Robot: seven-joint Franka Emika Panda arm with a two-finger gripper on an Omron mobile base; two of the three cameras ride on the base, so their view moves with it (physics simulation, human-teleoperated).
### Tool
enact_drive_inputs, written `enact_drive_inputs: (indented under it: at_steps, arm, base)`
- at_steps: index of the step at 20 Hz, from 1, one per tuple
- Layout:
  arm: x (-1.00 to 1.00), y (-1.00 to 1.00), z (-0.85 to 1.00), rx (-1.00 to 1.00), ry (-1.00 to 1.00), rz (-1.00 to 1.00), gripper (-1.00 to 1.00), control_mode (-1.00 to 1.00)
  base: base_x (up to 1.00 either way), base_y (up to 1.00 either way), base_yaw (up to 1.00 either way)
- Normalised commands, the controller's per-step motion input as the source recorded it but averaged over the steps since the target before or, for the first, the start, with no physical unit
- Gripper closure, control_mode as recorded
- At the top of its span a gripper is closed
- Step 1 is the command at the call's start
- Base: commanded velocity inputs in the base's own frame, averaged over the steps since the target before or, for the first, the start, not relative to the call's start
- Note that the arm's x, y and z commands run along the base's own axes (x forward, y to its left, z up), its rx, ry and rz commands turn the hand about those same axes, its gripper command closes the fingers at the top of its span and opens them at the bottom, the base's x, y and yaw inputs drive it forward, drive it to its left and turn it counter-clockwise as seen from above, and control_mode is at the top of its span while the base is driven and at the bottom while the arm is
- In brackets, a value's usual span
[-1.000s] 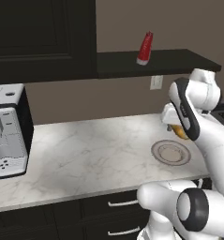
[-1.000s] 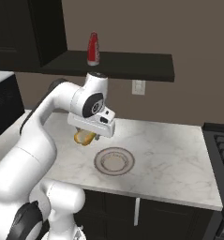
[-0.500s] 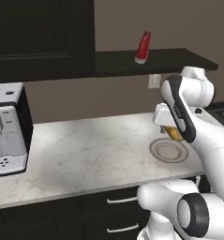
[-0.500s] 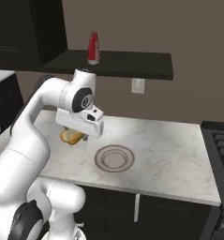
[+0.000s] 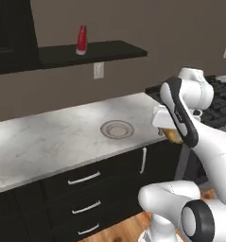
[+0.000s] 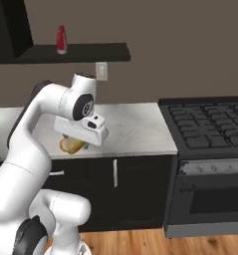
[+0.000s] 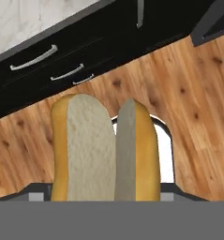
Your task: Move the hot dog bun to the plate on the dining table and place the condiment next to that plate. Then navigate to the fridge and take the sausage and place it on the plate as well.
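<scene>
My gripper [image 5: 170, 131] [image 6: 76, 142] is shut on the hot dog bun [image 5: 174, 135] [image 6: 72, 145], a tan-yellow split bun. In the hand view the bun [image 7: 104, 150] stands large, cut faces showing, over wooden floor in front of the black cabinets. It hangs just off the front edge of the marble wall counter [image 5: 48, 142] [image 6: 133, 130]. The condiment [image 5: 81, 39] [image 6: 61, 39], a slim red bottle, stands upright on a dark wall shelf [image 5: 93, 52] above the counter. The plate, dining table, fridge and sausage are out of view.
A plain beige-grey plate [image 5: 117, 128] without a red rim lies on the wall counter. A black stove [image 6: 210, 132] [image 5: 223, 92] adjoins the counter on the right. Black drawers [image 7: 48, 61] with steel handles sit below the counter, with wooden floor [image 7: 193, 93] in front.
Both base views have swung to the right: the coffee machine has left the picture and the stove has come in. The hand with the bun now hangs off the counter's front edge.
</scene>
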Motion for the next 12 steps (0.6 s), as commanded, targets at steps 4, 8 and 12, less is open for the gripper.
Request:
enact_drive_inputs:
  at_steps: [4,8,12]
  arm:
    - [0.0,0.0,0.0,0.0,0.0,0.0,1.0,1.0]
    - [0.0,0.0,0.0,0.0,0.0,0.0,1.0,1.0]
    - [0.0,0.0,0.0,0.0,0.0,0.0,1.0,1.0]
  base:
    - [0.0,-0.39,-0.89]
    - [0.0,-0.53,-0.87]
    - [0.0,-0.65,-0.83]
